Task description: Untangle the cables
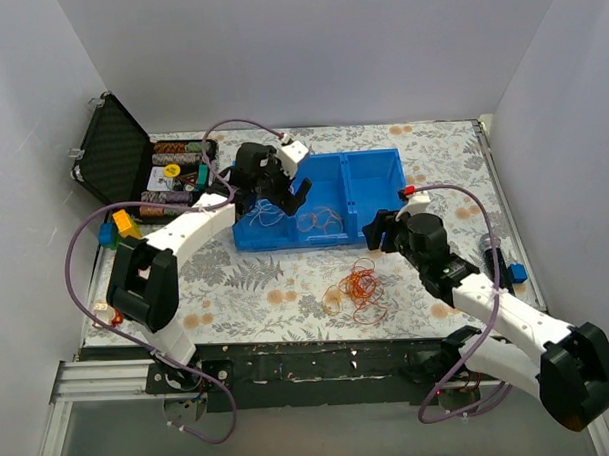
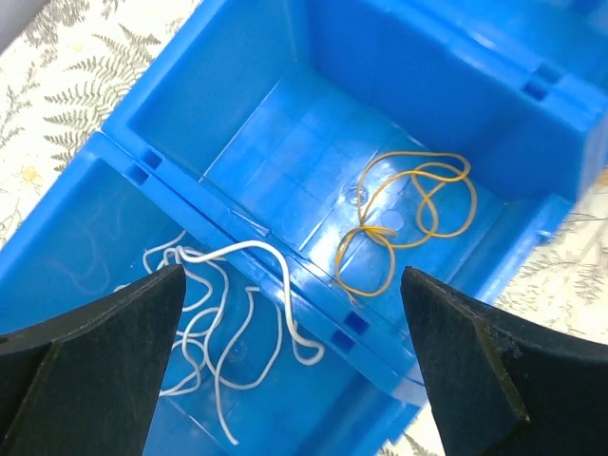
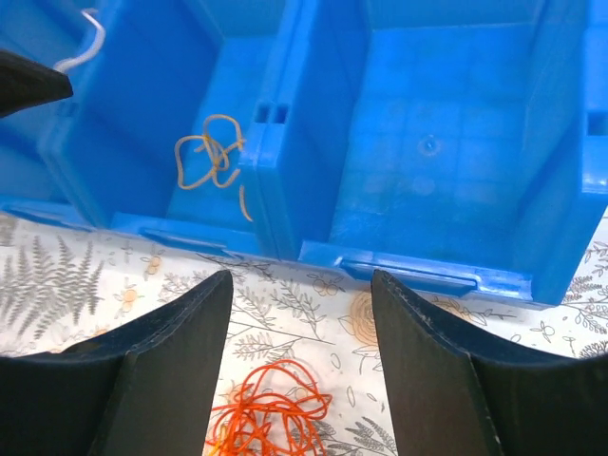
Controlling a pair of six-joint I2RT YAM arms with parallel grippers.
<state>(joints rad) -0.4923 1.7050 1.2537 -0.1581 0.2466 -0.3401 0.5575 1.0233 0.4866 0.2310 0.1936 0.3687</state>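
Observation:
A blue bin holds a white cable in its left compartment and an orange-yellow cable in the middle one. A red cable tangle lies on the table in front of the bin. My left gripper is open and empty above the white cable, with the orange-yellow cable beyond the divider. My right gripper is open and empty well above the table, between the red tangle and the bin's front wall. The orange-yellow cable also shows in the right wrist view.
The bin's right compartment holds nothing. An open black case with small items stands at the back left. Coloured blocks sit by the left arm. A small blue object lies at the right edge.

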